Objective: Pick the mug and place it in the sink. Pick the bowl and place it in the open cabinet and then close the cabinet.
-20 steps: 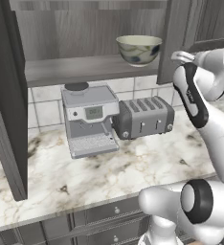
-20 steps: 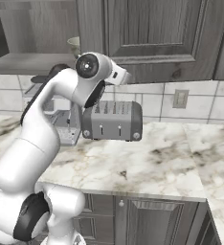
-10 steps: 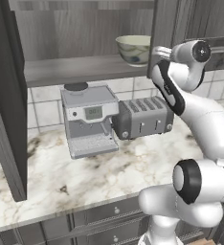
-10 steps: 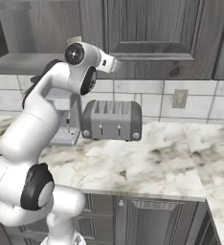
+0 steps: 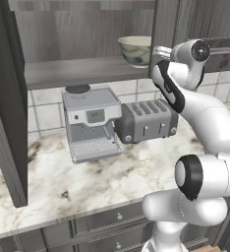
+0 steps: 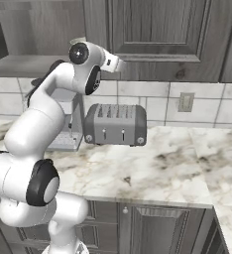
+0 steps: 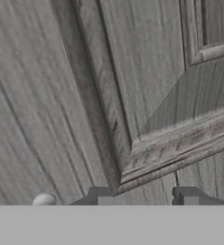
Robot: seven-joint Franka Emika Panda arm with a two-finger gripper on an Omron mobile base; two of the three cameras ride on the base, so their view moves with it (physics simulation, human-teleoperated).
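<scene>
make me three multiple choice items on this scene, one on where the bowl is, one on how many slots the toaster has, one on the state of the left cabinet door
1. Where is the bowl?
A. on the cabinet shelf
B. on the counter
C. on top of the toaster

2. How many slots does the toaster have on top?
A. two
B. four
C. six

3. What state is the left cabinet door in?
A. shut
B. swung open
C. taken off

Answers:
1. A, the bowl sits on the shelf above the coffee machine.
2. B, four slots show along its top in the left base view.
3. B, the door stands edge-on, out over the counter, with the shelf inside showing.
</scene>
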